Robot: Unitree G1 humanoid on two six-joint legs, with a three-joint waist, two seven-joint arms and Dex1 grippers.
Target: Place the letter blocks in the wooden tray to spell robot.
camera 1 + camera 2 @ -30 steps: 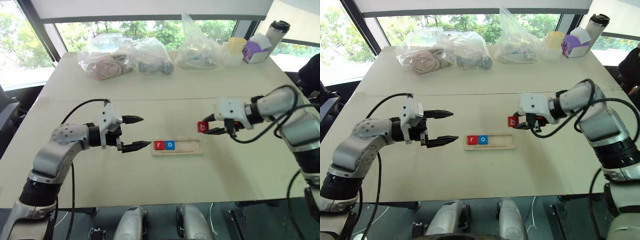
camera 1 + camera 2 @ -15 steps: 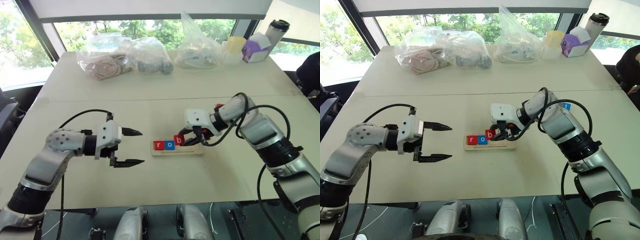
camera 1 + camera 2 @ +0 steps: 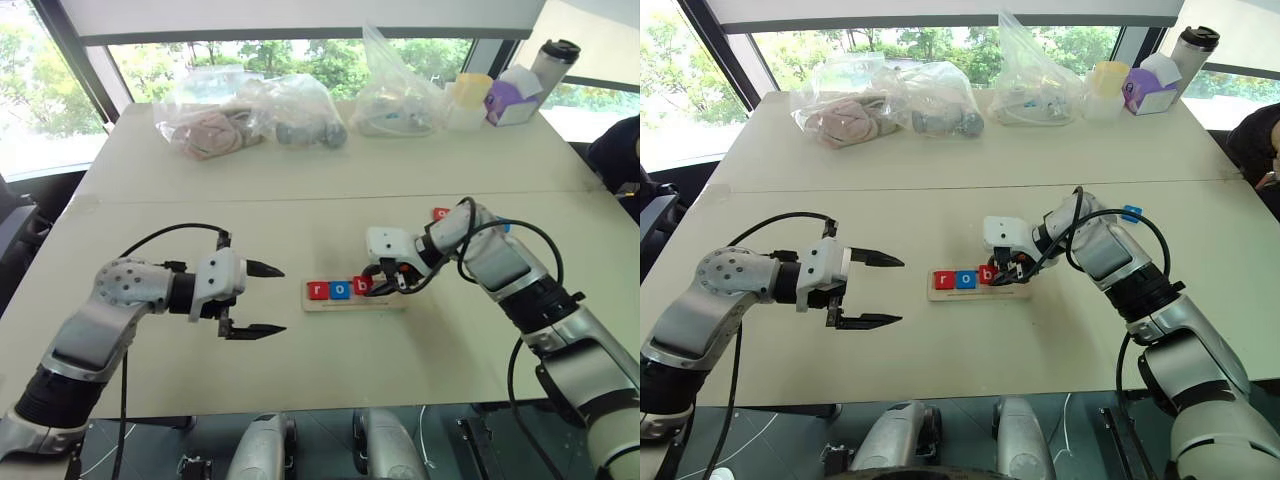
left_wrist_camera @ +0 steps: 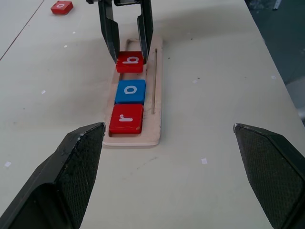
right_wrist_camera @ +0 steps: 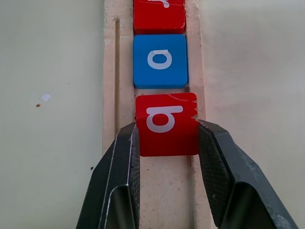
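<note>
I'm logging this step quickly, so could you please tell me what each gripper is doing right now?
Left gripper: open, holding nothing.
Right gripper: shut on the red b block, over the wooden tray.

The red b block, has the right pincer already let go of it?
No, the right pincer is shut on the red b block, with a finger pressed to each side, over the wooden tray.

We see a beige table (image 3: pixel 300 190) w/ wooden tray (image 3: pixel 385 299), plastic bags (image 3: pixel 250 115), a loose red block (image 3: pixel 441 213), far-corner cups (image 3: pixel 470 100).
</note>
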